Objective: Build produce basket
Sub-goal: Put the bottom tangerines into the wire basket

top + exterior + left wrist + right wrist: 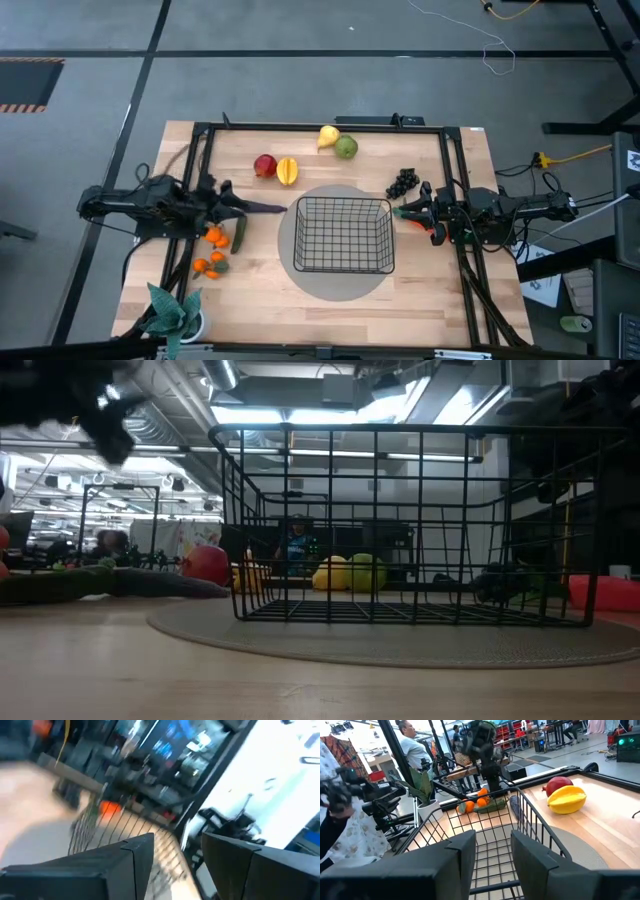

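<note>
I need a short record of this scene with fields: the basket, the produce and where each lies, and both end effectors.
basket: black wire basket, empty, on a round grey mat at table centre
far side: red pomegranate, yellow ridged fruit, yellow pear, green apple
right of basket: dark grapes
left of basket: small oranges, green cucumber
left end effector, open, empty, well left of the basket
right end effector, open, empty, by the basket's right wall
potted plant, near left corner
</note>
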`<state>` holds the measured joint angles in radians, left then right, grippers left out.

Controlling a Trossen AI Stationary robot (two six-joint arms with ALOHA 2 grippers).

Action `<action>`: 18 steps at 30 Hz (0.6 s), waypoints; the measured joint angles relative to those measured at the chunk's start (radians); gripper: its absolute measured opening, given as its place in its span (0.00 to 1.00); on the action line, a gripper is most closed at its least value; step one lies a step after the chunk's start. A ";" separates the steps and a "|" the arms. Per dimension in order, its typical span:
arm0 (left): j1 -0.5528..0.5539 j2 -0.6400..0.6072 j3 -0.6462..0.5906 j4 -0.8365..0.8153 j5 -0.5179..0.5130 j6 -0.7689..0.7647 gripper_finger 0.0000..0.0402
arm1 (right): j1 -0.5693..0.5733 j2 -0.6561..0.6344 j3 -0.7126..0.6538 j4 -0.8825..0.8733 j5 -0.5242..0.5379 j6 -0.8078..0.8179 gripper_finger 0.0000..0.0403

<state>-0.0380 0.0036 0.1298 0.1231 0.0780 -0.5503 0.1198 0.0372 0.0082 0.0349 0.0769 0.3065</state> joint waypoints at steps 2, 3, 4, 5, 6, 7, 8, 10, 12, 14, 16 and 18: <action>0.000 0.001 0.056 0.062 0.022 0.089 0.38 | 0.000 0.000 0.000 0.000 0.000 0.000 0.30; -0.001 0.006 0.085 0.072 0.041 0.121 0.38 | 0.000 0.000 0.000 0.000 0.000 0.000 0.30; -0.003 0.013 0.112 0.065 0.067 0.142 0.38 | 0.000 0.000 0.000 0.000 0.000 0.000 0.30; -0.006 0.025 0.132 0.045 0.093 0.150 0.38 | 0.000 0.000 0.000 0.000 0.000 0.000 0.30; -0.011 0.044 0.149 0.031 0.118 0.158 0.38 | 0.000 0.000 0.000 0.000 0.000 0.000 0.30; -0.016 0.067 0.166 0.019 0.140 0.164 0.38 | 0.000 0.000 0.000 0.000 0.000 -0.001 0.30; -0.021 0.093 0.178 0.015 0.153 0.168 0.38 | 0.000 0.000 0.000 0.000 0.000 -0.004 0.30; -0.029 0.153 0.196 -0.002 0.157 0.174 0.38 | 0.000 0.000 0.000 0.000 0.000 -0.021 0.30; -0.034 0.226 0.217 -0.026 0.156 0.208 0.38 | 0.000 0.000 0.000 0.000 0.000 -0.027 0.30; -0.038 0.294 0.243 -0.070 0.156 0.231 0.38 | 0.000 0.000 0.000 0.000 0.000 -0.025 0.30; -0.044 0.363 0.281 -0.154 0.156 0.228 0.38 | 0.000 0.000 0.000 0.000 0.000 -0.025 0.30; -0.050 0.426 0.321 -0.270 0.139 0.221 0.38 | 0.000 0.000 0.000 0.000 0.000 -0.024 0.30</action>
<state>-0.0883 0.4297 0.4505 -0.1474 0.2174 -0.3292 0.1200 0.0372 0.0082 0.0351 0.0772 0.2825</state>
